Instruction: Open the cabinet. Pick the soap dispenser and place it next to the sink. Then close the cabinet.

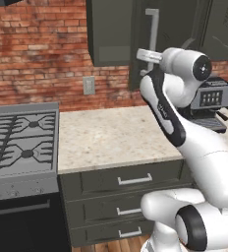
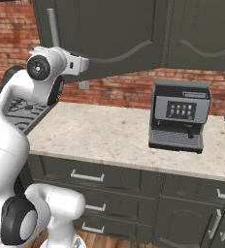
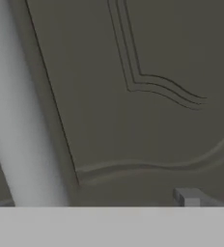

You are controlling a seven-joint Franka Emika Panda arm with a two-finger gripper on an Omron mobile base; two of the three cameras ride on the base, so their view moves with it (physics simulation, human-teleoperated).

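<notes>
**Hand raised at the wall cabinet door, fingers spread, nothing held**

Nearest, low: a bank of dark grey-green drawers [image 1: 135, 184] with short horizontal silver pulls, under the table edge. Wood floor shows at the bottom of the left base view.

Table [image 1: 116, 135]: pale speckled stone-look top, flat, square front edge. A wide bare stretch lies open between the stove and the coffee machine. Stove [image 1: 20, 142] sits flush at the left end, grey, with black cast grates. Coffee machine [image 2: 178, 116] stands on the right part of the table, boxy, dark grey, with a button panel and drip tray, well apart from the stove.

Arm rises over the table's front edge, elbow bent, wrist up at cabinet height. Gripper [image 1: 146, 55] is at the lower end of the cabinet's long silver bar handle [image 1: 153, 29]. Whether it touches the bar cannot be told. Fingers stand wide apart, clamped on nothing.

Hand view: the handle runs as a pale smooth round bar down the left side, very close. Beside it is the cabinet [image 3: 147, 96] door face, matte dark grey-green, with a grooved arched panel.

Cabinet hangs above the table's back edge; in the left base view its door looks angled out from the box. A second arched door adjoins it on the right in the right base view.

Far: red brick wall [image 1: 37, 54] with a grey outlet plate [image 1: 89, 85] above the table.
</notes>
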